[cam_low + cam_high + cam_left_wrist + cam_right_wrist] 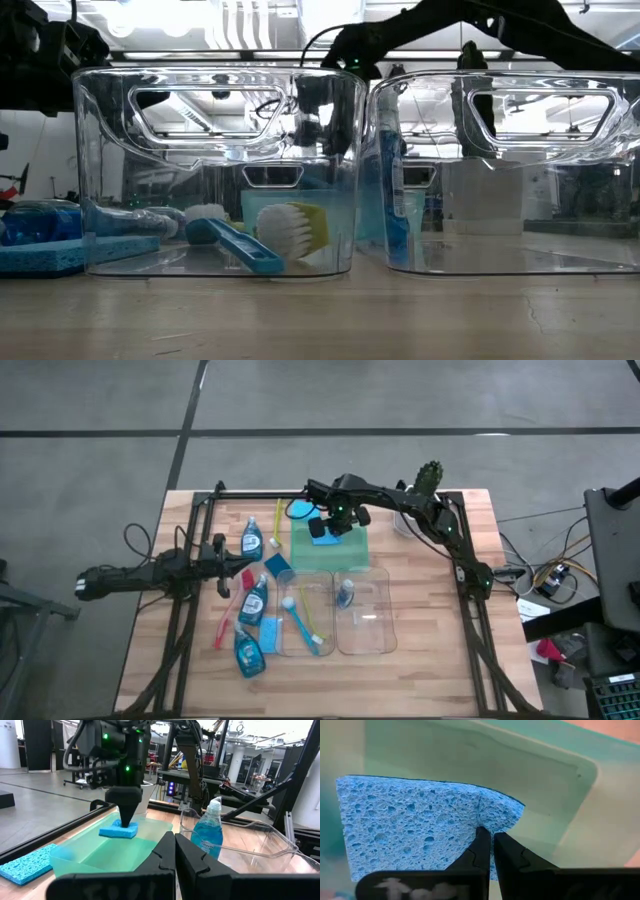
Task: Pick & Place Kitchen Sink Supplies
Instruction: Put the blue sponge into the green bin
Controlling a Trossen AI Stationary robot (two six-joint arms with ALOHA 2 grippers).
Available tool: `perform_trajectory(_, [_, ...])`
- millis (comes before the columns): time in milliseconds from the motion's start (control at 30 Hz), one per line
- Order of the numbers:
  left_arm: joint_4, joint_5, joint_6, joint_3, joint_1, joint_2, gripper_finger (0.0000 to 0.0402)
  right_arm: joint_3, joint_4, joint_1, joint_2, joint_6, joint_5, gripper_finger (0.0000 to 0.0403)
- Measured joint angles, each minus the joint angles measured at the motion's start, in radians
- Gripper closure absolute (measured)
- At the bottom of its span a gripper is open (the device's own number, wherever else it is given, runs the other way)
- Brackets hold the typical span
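Right now the right gripper hangs over the green tray at the far middle of the counter, its jaws pinched tight on one edge of a blue sponge. In the left wrist view that sponge sits low inside the tray, its flat face about level, with the jaws gripping it from straight above. In the right wrist view the sponge's long side runs across the jaws toward nine o'clock, so most of its body hangs off to one side of the grip. I judge that the next move is letting go, and the uneven grip could tip it.

The left gripper waits at about nine o'clock from the tray, jaws shut on nothing. It lies nearer the bottles, such as the dish soap bottle, and the loose brushes.
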Motion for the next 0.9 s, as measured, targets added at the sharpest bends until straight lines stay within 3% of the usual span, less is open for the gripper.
perform_trajectory(900, [0.000, 0.000, 0.000, 0.000, 0.000, 0.000, 0.0401, -0.220, 0.157, -0.002, 0.000, 0.066, 0.011, 0.0394])
